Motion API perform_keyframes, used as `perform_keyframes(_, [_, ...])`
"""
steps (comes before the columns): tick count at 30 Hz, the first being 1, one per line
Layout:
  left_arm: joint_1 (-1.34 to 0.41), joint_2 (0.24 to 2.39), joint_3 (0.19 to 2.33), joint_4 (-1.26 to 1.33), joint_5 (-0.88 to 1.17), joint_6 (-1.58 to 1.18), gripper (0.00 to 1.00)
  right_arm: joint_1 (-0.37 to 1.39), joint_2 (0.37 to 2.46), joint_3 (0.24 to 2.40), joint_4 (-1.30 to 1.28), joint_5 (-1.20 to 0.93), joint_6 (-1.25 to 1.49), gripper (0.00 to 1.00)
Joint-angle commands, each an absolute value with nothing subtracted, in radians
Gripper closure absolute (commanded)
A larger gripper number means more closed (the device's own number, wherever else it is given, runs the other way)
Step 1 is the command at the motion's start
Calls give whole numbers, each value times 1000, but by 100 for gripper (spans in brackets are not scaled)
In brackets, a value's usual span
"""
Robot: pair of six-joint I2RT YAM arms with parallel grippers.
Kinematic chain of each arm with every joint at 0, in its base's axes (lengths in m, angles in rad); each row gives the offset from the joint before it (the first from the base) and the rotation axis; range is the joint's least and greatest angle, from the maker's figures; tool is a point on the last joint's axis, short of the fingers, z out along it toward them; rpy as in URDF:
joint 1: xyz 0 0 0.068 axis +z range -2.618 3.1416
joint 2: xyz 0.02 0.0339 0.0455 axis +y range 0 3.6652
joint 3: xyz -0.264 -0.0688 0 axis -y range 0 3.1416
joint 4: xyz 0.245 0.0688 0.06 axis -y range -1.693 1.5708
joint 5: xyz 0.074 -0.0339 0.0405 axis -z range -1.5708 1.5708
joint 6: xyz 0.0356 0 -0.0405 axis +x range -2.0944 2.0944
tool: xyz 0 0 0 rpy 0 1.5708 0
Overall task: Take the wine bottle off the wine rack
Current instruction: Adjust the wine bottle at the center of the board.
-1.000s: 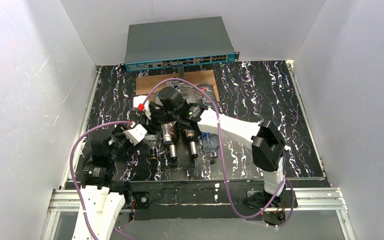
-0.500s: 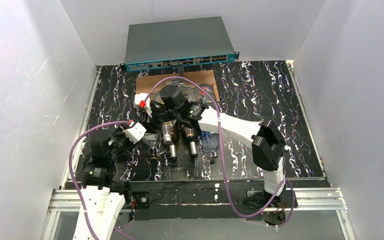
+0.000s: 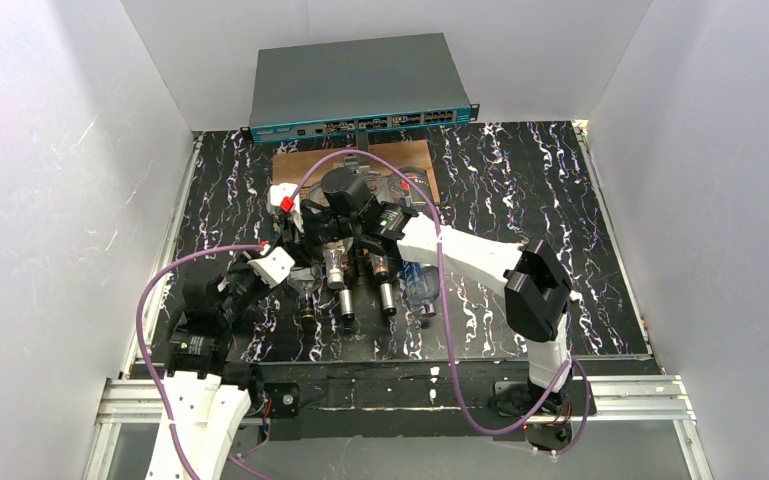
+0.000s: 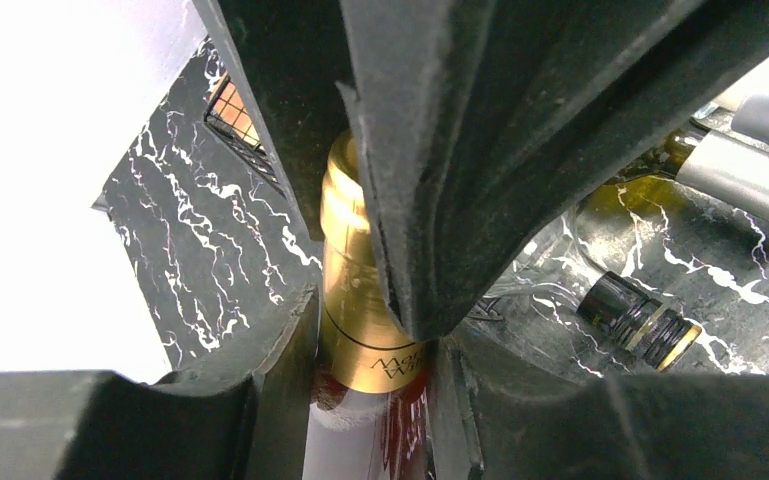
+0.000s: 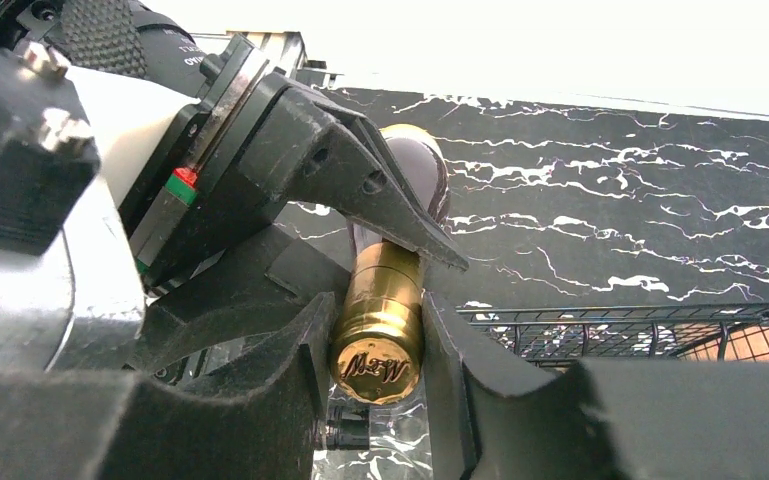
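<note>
1. Left wrist view: the left gripper (image 4: pixel 365 345) is closed tight on the wine bottle (image 4: pixel 350 280). Both of its fingers press the gold foil of the neck, close to the foil's lower edge
2. Same view: the right gripper (image 4: pixel 345 195) grips the same neck further toward the cap, with its fingers on either side of the foil. Below the foil we see white and red, but we cannot tell what the bottle contains
3. Same view: a corner of the wine rack (image 4: pixel 238 115) shows as black mesh at upper left. To the right a black-capped bottle (image 4: pixel 640 320) lies on its side, and a silver-necked bottle (image 4: pixel 740 175) lies beyond it
4. Right wrist view: the right gripper's fingers pinch the foil close to the cap end, touching both sides with no gap. The left gripper holds the neck nearer the dark shoulder. The rack's mesh wall sits low at right, beside and behind the neck. We cannot tell whether the bottle's body rests in a cradle
5. Top view: both arms meet over the left part of the rack, hiding the held bottle. A row of bottles (image 3: pixel 344 290) lies side by side in the rack, necks toward the near edge. The brown board (image 3: pixel 305 165) lies just behind on the black marbled table (image 3: pixel 520 180), and a grey switch box (image 3: pixel 360 85) sits at the far edge
</note>
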State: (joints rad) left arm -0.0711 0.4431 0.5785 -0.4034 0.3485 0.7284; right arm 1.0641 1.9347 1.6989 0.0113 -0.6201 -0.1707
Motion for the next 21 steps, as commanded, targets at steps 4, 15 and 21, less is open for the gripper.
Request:
perform_keyframes(4, [-64, 438, 575, -405, 336, 680, 100, 1091, 1909, 1761, 101, -738, -130, 71])
perform_keyframes(15, [-63, 419, 578, -382, 285, 684, 100, 1060, 1878, 1775, 74, -766, -128, 8])
perform_keyframes(21, [-61, 426, 590, -337, 229, 670, 100, 1026, 1834, 1746, 61, -858, -119, 9])
